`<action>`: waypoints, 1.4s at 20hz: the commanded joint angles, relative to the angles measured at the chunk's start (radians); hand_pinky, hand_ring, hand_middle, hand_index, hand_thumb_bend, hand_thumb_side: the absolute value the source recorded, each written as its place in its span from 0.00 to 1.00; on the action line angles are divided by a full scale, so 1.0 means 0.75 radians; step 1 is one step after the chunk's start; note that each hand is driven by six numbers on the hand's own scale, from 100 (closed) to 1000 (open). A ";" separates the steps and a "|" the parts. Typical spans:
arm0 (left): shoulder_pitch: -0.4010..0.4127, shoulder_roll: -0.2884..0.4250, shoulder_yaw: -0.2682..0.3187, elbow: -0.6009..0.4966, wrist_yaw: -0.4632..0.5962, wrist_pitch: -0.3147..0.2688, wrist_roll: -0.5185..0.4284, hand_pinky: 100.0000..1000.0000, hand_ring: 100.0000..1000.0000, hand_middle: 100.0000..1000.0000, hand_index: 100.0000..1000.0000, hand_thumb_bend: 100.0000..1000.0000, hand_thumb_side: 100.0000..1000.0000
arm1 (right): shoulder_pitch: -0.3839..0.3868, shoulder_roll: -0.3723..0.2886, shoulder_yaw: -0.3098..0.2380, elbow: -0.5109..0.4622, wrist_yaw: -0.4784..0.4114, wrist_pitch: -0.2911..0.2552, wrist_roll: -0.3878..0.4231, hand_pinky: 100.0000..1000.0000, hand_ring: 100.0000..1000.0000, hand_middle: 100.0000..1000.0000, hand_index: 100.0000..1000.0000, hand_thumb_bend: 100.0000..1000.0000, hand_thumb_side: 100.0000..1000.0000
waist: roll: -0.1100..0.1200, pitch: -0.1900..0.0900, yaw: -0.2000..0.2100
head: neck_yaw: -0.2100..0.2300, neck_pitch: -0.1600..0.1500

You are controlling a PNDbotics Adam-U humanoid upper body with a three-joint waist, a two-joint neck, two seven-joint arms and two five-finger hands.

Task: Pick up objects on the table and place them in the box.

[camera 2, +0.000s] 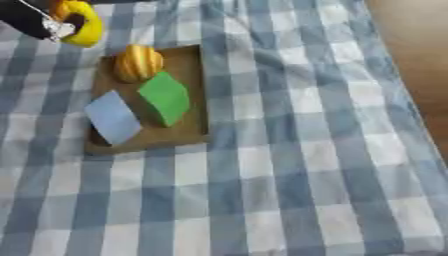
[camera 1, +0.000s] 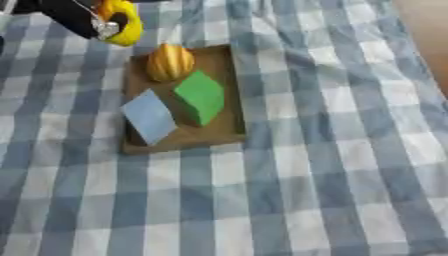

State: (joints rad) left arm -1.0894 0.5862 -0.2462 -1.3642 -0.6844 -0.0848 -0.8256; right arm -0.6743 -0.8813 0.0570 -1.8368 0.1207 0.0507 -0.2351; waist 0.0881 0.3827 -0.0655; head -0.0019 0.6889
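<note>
In the left eye view, the brown box sits on the blue checked cloth, holding a golden ridged croissant at its twelve o'clock end, a green block in the middle and a pale blue block toward seven o'clock. In the right eye view, the left hand at eleven o'clock of the box grasps a yellow object above the cloth.

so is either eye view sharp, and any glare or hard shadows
Both eye views are soft all over: the green block and box have fuzzy edges. The left hand holding the yellow object is blurriest. No glare; lighting is even, shadows faint.
</note>
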 commanded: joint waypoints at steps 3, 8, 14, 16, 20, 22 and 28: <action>-0.016 -0.034 -0.018 0.101 -0.059 0.004 -0.001 0.68 0.64 0.55 0.54 0.00 0.13 | -0.026 -0.023 -0.009 -0.019 -0.009 -0.003 0.004 0.81 0.70 0.63 0.81 0.00 0.84 | -0.010 -0.027 -0.008 | 0.004 -0.029; -0.007 -0.065 -0.019 0.197 -0.114 -0.011 0.025 0.68 0.64 0.55 0.54 0.00 0.18 | -0.029 -0.019 -0.011 -0.021 -0.012 -0.003 0.002 0.81 0.70 0.63 0.81 0.00 0.84 | -0.014 -0.023 -0.011 | 0.004 -0.036; -0.003 -0.068 -0.027 0.210 -0.142 -0.039 0.024 0.74 0.71 0.63 0.69 0.07 0.24 | -0.030 -0.018 -0.011 -0.020 -0.012 -0.003 0.001 0.81 0.70 0.63 0.81 0.00 0.84 | -0.017 -0.022 -0.008 | 0.006 -0.029; -0.003 -0.064 -0.029 0.191 -0.139 -0.050 0.013 0.84 0.81 0.75 0.88 0.24 0.35 | -0.029 -0.018 -0.011 -0.019 -0.012 -0.003 0.001 0.81 0.70 0.63 0.81 0.00 0.84 | -0.018 -0.024 -0.006 | 0.007 -0.022; -0.008 -0.042 -0.009 0.094 -0.168 -0.062 0.032 0.96 0.97 0.90 0.99 0.85 0.69 | -0.027 -0.018 -0.009 -0.014 -0.012 -0.003 0.003 0.81 0.70 0.63 0.81 0.00 0.84 | -0.018 -0.031 0.000 | 0.005 -0.015; -0.009 -0.033 0.007 0.052 -0.206 -0.057 0.067 0.98 1.00 0.92 1.00 1.00 0.81 | -0.027 -0.018 -0.008 -0.012 -0.013 -0.004 0.003 0.81 0.69 0.63 0.81 0.00 0.83 | -0.018 -0.036 0.003 | 0.002 -0.014; 0.001 -0.021 0.027 0.020 -0.290 -0.043 0.166 0.97 1.00 0.92 0.99 0.81 0.70 | -0.028 -0.016 -0.007 -0.006 -0.014 -0.005 0.003 0.81 0.69 0.63 0.81 0.00 0.83 | -0.021 -0.051 0.008 | -0.010 -0.013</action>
State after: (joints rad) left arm -1.0738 0.5378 -0.2435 -1.3303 -0.8914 -0.1185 -0.7178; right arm -0.6816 -0.8745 0.0623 -1.8370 0.1182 0.0490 -0.2334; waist 0.0786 0.3728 -0.0607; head -0.0057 0.6772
